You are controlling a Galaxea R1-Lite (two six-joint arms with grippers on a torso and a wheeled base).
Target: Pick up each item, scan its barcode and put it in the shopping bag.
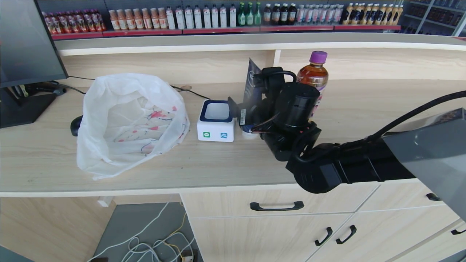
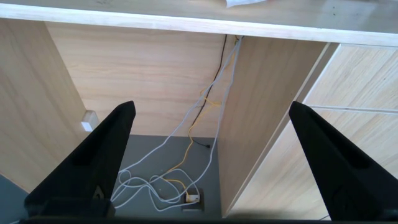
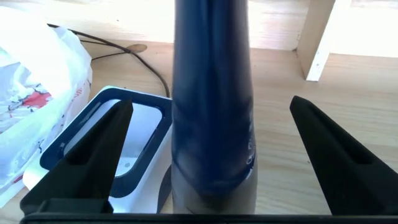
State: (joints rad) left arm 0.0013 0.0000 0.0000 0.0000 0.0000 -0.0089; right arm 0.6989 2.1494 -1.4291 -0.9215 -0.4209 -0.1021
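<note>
Now, on the pale wooden counter [image 1: 218,171], past the white plastic shopping bag [image 1: 127,120] and just beside the white cube scanner [image 1: 216,122], my right arm sits low. Its jaws are released either side of the upright dark-blue tube [image 3: 211,124], not touching it. Pick-up is in hand, I judge; next: clench, lift, show the barcode. My left jaws hang released just off the counter's front edge.
</note>
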